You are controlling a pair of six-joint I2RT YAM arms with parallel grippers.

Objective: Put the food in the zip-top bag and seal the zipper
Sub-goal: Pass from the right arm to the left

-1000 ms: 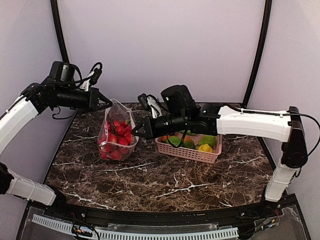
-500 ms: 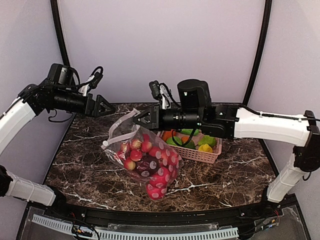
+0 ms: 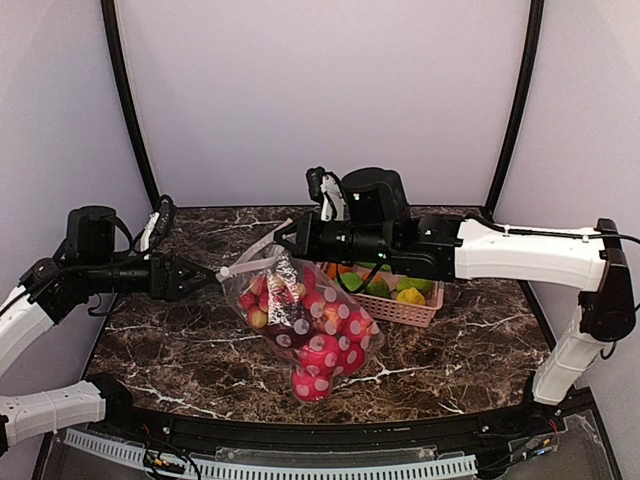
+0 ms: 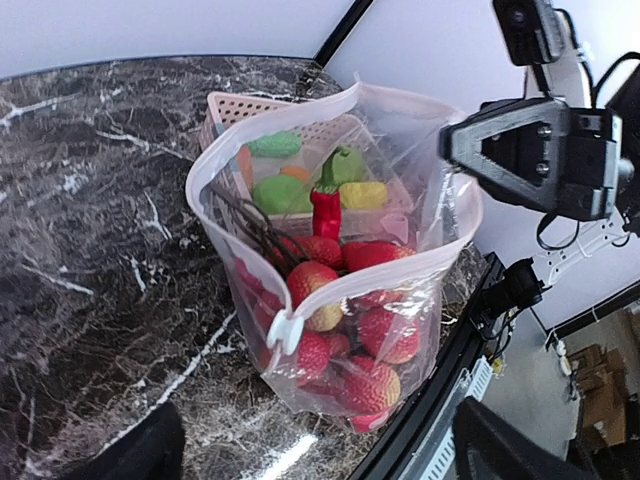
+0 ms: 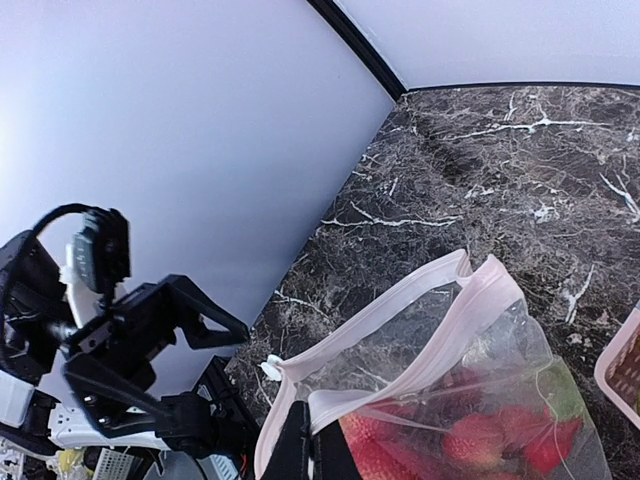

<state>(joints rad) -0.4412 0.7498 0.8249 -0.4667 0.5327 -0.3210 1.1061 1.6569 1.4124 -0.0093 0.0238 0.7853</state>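
The clear dotted zip-top bag (image 3: 300, 300) hangs slanted from my right gripper (image 3: 285, 238), which is shut on one lip of its mouth. The food (image 3: 322, 352), red strawberry-like fruits (image 4: 372, 335), fills its lower part, which reaches the table near the front edge. The pale pink zipper (image 4: 400, 272) gapes, its white slider (image 4: 283, 330) at the end facing my left gripper (image 3: 197, 276). That gripper stands open just left of the slider, touching nothing. In the right wrist view the fingers (image 5: 300, 450) pinch the zipper strip (image 5: 400, 310).
A pink lattice basket (image 3: 385, 308) with green, yellow and orange toy fruits stands behind the bag under the right arm. The black front rail (image 3: 320, 425) runs close below the bag's bottom. Dark marble table (image 3: 180, 350) lies to the left.
My left gripper let go of the bag, opened, then dropped and drew back left. The bag swung from upright to hanging slanted from the right gripper, which shifted slightly.
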